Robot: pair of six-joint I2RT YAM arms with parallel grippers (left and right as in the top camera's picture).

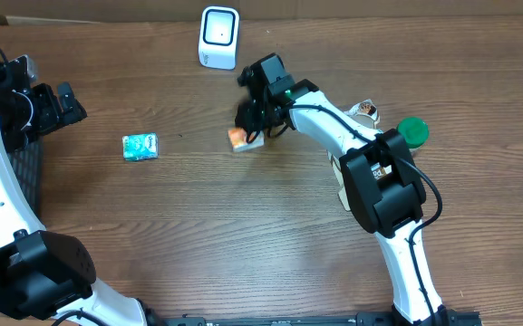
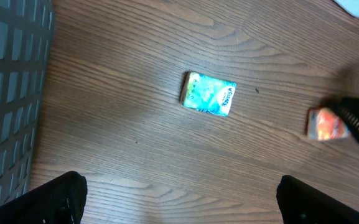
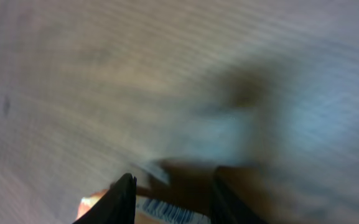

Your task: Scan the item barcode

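Note:
The item is a small orange packet (image 1: 239, 138) with a white face bearing a barcode (image 3: 167, 213). My right gripper (image 1: 250, 127) is part open at the orange packet just in front of the white scanner (image 1: 218, 36). In the right wrist view the packet sits between my dark fingers (image 3: 124, 198). I cannot tell whether it touches the table. The left wrist view also shows the orange packet (image 2: 323, 124) at the right. My left gripper (image 1: 64, 102) stands open at the far left, holding nothing.
A teal packet (image 1: 140, 146) lies on the table left of centre, also visible as the teal packet (image 2: 209, 94) in the left wrist view. A grey mesh basket (image 2: 5, 93) stands at the left edge. A green lid (image 1: 412, 132) and a small round object (image 1: 364, 111) lie on the right.

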